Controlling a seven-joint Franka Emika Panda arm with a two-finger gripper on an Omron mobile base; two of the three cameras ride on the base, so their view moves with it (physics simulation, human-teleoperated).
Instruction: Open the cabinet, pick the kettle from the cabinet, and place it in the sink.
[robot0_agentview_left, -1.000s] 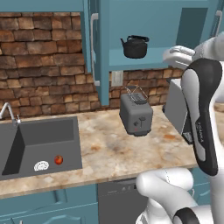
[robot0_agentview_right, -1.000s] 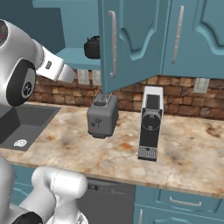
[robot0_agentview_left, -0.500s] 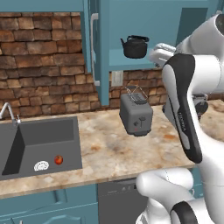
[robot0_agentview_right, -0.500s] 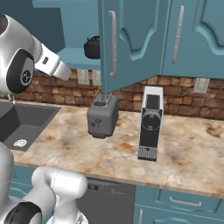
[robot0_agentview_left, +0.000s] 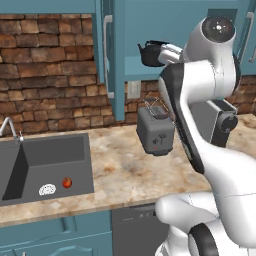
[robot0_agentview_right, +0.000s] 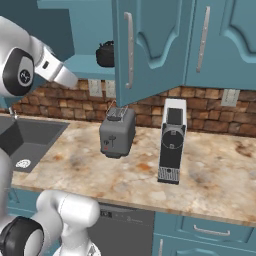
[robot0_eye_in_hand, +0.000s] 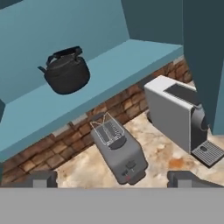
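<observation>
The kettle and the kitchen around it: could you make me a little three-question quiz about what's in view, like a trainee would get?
1. True or false: the kettle stands on the open cabinet shelf, untouched by the gripper.
2. Which stands directly below the kettle's shelf on the counter? A) toaster B) coffee machine C) faucet
3. Fill in: in the sink lie a white thing and a small ____ one.

Key: 1 true; 2 A; 3 red.
</observation>
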